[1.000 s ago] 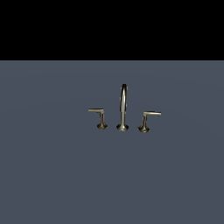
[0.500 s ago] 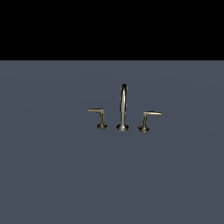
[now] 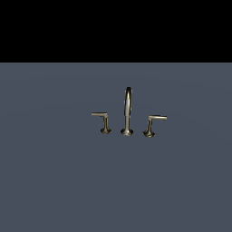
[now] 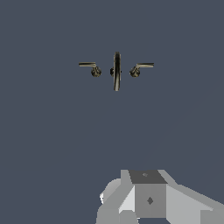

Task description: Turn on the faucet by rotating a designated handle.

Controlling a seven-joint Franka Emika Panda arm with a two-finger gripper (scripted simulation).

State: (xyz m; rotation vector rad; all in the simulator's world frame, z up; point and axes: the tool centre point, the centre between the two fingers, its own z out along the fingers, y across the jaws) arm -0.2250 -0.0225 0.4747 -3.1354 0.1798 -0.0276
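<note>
The faucet point(image 3: 127, 113) stands on the flat grey surface: a tall thin arched spout on a round base, with a lever on each side. The handle point(image 3: 151, 123) is the lever on the exterior view's right, with a slanted stem, a flared base and a flat bar pointing outward. Its twin point(image 3: 104, 121) has an upright stem. In the wrist view the faucet point(image 4: 116, 70) and the handle point(image 4: 141, 67) lie far off, seen from above. No gripper fingers show in the exterior view; the grey blocky fingers appear at the bottom of the wrist view.
The grey surface point(image 3: 54, 181) stretches around the faucet on all sides. A black background fills the exterior view above it.
</note>
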